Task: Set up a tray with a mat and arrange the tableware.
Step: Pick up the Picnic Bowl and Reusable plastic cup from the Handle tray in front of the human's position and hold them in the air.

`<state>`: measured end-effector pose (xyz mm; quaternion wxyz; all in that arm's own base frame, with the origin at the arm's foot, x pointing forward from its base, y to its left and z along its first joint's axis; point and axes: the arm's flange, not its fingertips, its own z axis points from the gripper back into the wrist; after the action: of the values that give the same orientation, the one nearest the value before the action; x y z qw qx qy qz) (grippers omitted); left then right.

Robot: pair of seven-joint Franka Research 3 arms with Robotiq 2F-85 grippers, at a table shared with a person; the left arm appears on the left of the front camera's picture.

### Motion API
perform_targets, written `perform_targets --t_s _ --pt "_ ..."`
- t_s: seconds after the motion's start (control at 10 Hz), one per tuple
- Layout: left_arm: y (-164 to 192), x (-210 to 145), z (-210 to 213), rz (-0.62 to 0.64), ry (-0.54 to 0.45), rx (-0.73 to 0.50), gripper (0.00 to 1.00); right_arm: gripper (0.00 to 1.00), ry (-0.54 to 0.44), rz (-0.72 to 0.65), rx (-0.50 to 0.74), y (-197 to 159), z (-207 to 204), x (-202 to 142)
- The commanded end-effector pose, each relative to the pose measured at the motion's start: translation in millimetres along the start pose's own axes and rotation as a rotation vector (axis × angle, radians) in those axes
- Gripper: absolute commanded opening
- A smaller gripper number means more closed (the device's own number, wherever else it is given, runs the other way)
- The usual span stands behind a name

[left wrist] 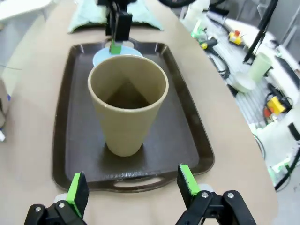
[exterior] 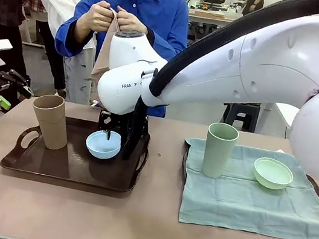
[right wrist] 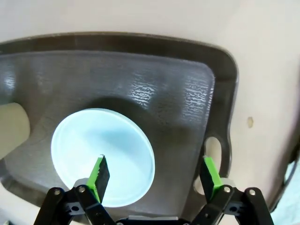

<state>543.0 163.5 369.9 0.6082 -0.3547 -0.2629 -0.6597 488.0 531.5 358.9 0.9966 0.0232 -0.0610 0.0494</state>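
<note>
Tan cup (exterior: 50, 119) stands upright, mouth up, at the left end of the brown tray (exterior: 71, 169), lower left in the front view. The light blue bowl (exterior: 103, 145) sits mouth-up near the tray's right end. The right gripper (right wrist: 154, 161) is spread wide, straddling the bowl's rim. The left gripper (left wrist: 131, 180) is spread too, facing the cup. The right arm (exterior: 216, 74) reads "FRA", and I can't make out the rest.

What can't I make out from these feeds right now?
Front view: right end effector mostly hidden behind its own wrist; contact with the light blue bowl unclear.
Front view: second tray hidden under the green mat, only rim bits show.
Front view: person's tan cloth partly hidden by the right arm.
Right wrist view: tan cup cut off by the left edge.
</note>
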Motion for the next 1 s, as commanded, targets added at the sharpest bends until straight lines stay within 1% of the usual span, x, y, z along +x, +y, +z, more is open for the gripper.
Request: perform_targets --t_s 0.0,0.1,0.3,0.4,0.5,0.6,0.9 --pt "5.9 -8.9 -15.5 -0.020 -0.060 -0.039 1.00 1.00 -0.014 -0.024 -0.017 6.6 -6.9 2.3" --pt "5.9 -13.6 -26.7 -0.003 -0.083 -0.056 1.00 1.00 -0.013 -0.026 -0.017 6.6 -9.9 4.2" --pt "-3.5 -11.3 -44.9 -0.015 -0.101 -0.076 1.00 1.00 -0.007 -0.030 -0.020 5.5 -14.5 6.1" --pt "-9.3 -8.8 -51.5 -0.020 -0.107 -0.071 1.00 1.00 -0.004 -0.030 -0.023 4.8 -15.7 5.8" --pt "-14.0 -5.0 -58.5 -0.054 -0.143 -0.059 1.00 1.00 -0.006 -0.031 -0.024 4.0 -15.9 6.7" --pt "-18.9 -2.6 -68.9 -0.079 -0.147 -0.048 1.00 1.00 -0.008 -0.030 -0.027 3.7 -16.9 6.1" --pt "-19.6 5.9 -88.0 -0.107 -0.186 -0.035 1.00 1.00 -0.010 -0.039 -0.039 7.6 -20.7 6.8"
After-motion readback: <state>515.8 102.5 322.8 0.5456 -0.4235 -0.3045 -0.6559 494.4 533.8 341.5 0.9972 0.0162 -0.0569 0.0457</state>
